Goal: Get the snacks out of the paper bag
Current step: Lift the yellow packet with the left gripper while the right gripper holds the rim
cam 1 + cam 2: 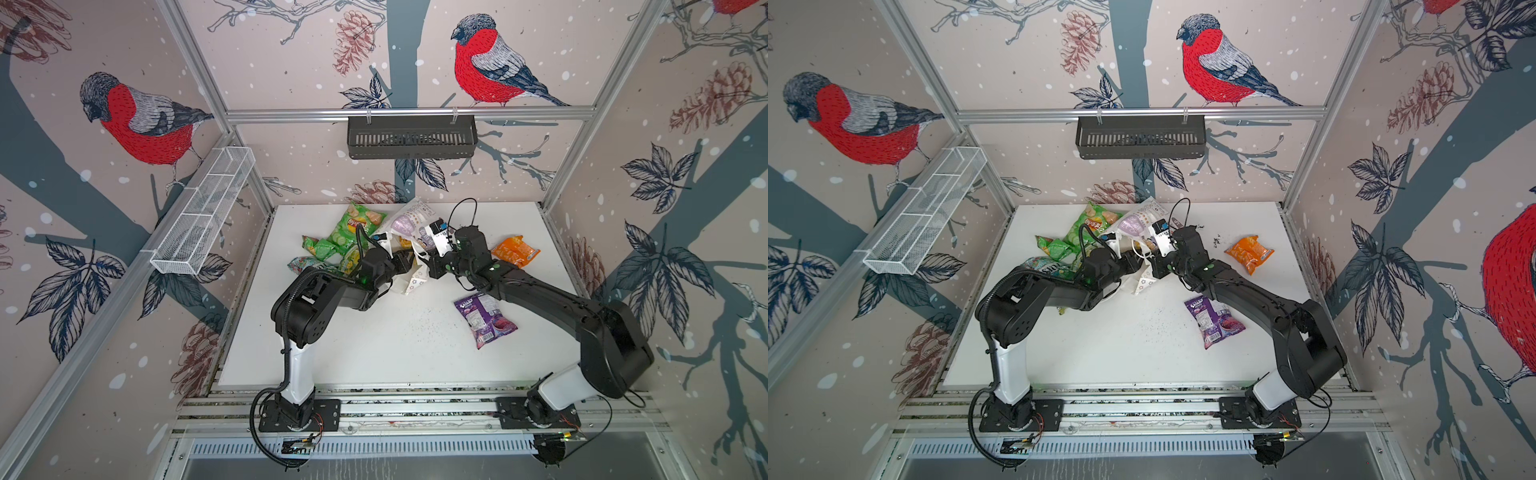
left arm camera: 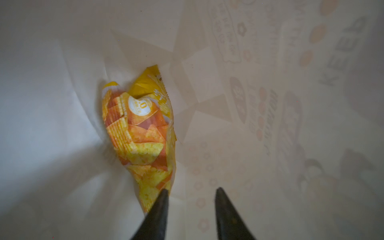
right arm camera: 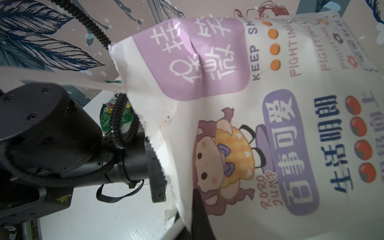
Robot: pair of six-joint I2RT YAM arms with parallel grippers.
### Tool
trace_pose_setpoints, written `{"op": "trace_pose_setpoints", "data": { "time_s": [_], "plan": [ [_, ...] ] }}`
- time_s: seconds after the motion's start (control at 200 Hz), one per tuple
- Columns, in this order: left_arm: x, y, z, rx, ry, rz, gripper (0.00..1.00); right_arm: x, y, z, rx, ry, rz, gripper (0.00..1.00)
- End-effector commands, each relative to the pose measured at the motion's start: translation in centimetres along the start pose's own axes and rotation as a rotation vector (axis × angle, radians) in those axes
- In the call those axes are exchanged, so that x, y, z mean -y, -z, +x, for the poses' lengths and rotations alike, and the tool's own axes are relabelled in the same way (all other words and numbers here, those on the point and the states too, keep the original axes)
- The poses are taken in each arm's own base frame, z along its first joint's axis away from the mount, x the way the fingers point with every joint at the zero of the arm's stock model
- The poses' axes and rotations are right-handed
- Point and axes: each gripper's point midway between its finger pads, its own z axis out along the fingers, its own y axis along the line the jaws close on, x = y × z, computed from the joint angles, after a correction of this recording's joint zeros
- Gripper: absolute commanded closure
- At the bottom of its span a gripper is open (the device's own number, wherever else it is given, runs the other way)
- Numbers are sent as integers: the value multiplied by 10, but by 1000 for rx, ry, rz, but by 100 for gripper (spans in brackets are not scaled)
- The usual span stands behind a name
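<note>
The white paper bag [image 1: 409, 222] [image 1: 1136, 222] lies on its side mid-table, printed with a cartoon child and purple panels [image 3: 270, 124]. My right gripper [image 3: 192, 195] is shut on the bag's rim. My left gripper [image 2: 192, 190] is inside the bag, open, with nothing between its fingers. A yellow-orange snack packet [image 2: 139, 133] lies deep in the bag, its near end beside one fingertip [image 2: 164, 194]. Outside on the table are a large green chip bag [image 1: 355, 226], a small green packet [image 1: 318, 247], a teal-white one [image 1: 301, 264], an orange one [image 1: 515, 249] and a purple one [image 1: 484, 318].
A black slotted basket [image 1: 411, 137] hangs on the back rail. A white wire basket [image 1: 203, 216] is fixed to the left wall. Dark crumbs [image 1: 419, 328] speckle the white table [image 1: 353, 353] in front of the bag.
</note>
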Motion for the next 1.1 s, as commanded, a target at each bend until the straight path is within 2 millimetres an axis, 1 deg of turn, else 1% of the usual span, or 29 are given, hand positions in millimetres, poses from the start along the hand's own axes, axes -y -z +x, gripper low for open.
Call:
{"op": "trace_pose_setpoints", "data": {
  "time_s": [0.0, 0.11, 0.185, 0.245, 0.25, 0.27, 0.285, 0.335, 0.36, 0.39, 0.4, 0.415, 0.545, 0.63, 0.695, 0.77, 0.831, 0.881, 0.981, 1.031, 1.096],
  "plan": [
    [8, -3, -2, -10, 22, 50, 46, 0, -4, 10, -38, -5, 1, 100],
    [8, -10, -1, -24, 58, 70, 38, -3, -7, 11, -36, -3, -23, 100],
    [3, -17, 3, -43, 79, 53, 36, -7, -8, 8, -22, 3, -49, 100],
    [-4, -20, 10, -64, 98, 39, 31, -8, -10, 7, -21, 7, -59, 100],
    [-1, -22, 7, -58, 97, 48, 30, -8, -10, 7, -21, 7, -60, 100],
    [3, -25, 3, -52, 99, 57, 28, -8, -11, 7, -24, 9, -60, 100],
    [1, -26, 4, -54, 103, 54, 25, -8, -12, 7, -24, 9, -62, 100],
    [-1, -30, 4, -57, 117, 45, 20, -8, -14, 7, -30, 15, -65, 100],
    [-3, -32, 4, -57, 122, 37, 13, -8, -15, 9, -36, 16, -70, 100],
    [-6, -34, 4, -58, 132, 21, 8, -8, -16, 9, -40, 18, -72, 100],
    [-7, -35, 4, -59, 134, 17, 5, -8, -17, 9, -40, 17, -72, 100],
    [-7, -36, 4, -59, 137, 14, 4, -8, -17, 9, -41, 19, -74, 100],
    [-11, -50, 8, -71, 147, -8, 3, -12, -21, 9, -35, 23, -101, 100],
    [-8, -58, 13, -71, 209, 54, 3, -14, -24, 8, -28, 26, -127, 100],
    [-3, -62, 15, -55, 244, 115, 3, -15, -26, 7, -26, 22, -138, 100],
    [3, -71, 23, -72, 248, 148, 3, -15, -27, 7, -22, 19, -155, 100],
    [10, -79, 34, -105, 219, 144, 3, -16, -27, 6, -13, 19, -162, 100],
    [15, -83, 40, -119, 183, 128, 3, -16, -27, 6, -13, 22, -167, 100],
    [24, -85, 42, -110, 164, 140, 4, -14, -28, 7, -19, 18, -164, 100],
    [28, -85, 44, -109, 173, 164, 7, -14, -28, 7, -16, 16, -165, 100],
    [29, -87, 50, -113, 187, 177, 16, -13, -27, 7, -6, 8, -169, 100]
  ]
}}
